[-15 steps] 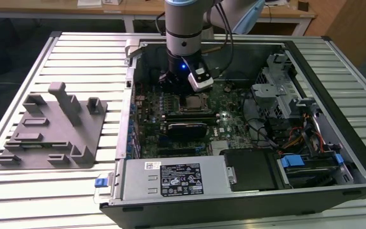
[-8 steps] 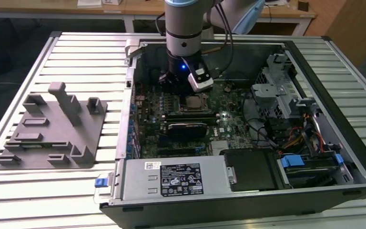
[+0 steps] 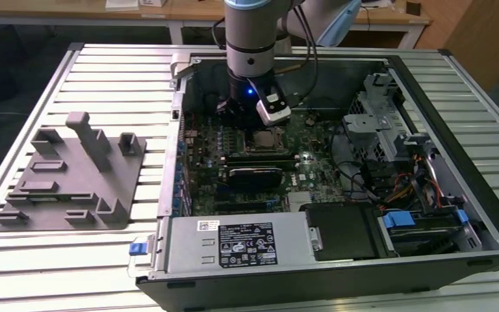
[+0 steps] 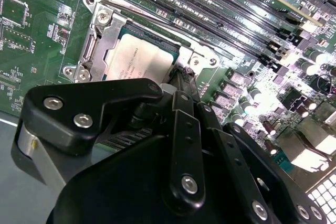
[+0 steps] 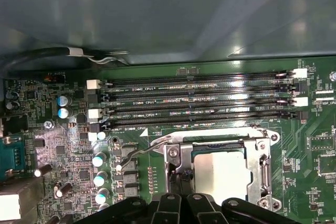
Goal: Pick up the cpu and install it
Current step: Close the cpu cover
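The cpu (image 5: 220, 172) lies flat in the motherboard socket, its silvery top showing through the metal socket frame (image 5: 262, 166). In the second wrist view the cpu (image 4: 139, 61) sits just beyond my gripper (image 4: 181, 77), whose black fingers stand shut together at the socket's edge with nothing between them. In the first wrist view my gripper (image 5: 177, 178) touches down beside the frame's near corner, close to the thin wire lever (image 5: 139, 151). The exterior view has the arm reaching down into the open computer case, the gripper (image 3: 249, 125) right over the cpu (image 3: 265, 138).
Black memory slots (image 5: 194, 100) run beside the socket. A power supply (image 3: 241, 244), drive cage (image 3: 384, 110) and cables fill the case. The case walls (image 3: 176, 130) close in around the arm. A grey fixture (image 3: 67, 175) stands on the slatted table at the exterior view's left.
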Available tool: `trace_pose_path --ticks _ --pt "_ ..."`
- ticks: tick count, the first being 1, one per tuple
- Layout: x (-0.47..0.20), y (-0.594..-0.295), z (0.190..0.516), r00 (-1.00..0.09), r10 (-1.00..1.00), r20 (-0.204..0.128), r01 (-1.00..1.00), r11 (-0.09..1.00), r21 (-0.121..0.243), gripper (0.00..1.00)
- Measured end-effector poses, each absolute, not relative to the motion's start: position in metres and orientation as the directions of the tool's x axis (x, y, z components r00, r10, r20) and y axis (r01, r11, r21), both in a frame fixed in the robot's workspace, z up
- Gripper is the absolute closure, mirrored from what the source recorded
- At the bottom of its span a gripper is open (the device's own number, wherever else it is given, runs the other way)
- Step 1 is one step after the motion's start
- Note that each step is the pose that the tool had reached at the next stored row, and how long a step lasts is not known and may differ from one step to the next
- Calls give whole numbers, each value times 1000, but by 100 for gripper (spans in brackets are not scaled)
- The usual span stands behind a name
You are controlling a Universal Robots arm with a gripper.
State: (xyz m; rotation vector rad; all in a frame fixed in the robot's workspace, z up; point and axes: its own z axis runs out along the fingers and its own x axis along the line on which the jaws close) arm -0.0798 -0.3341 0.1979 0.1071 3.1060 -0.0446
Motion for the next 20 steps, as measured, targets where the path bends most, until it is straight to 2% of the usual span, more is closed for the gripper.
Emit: trace_pose_path --ticks 20 --pt "-81 -334 198 -997 68 -36 69 997 -27 89"
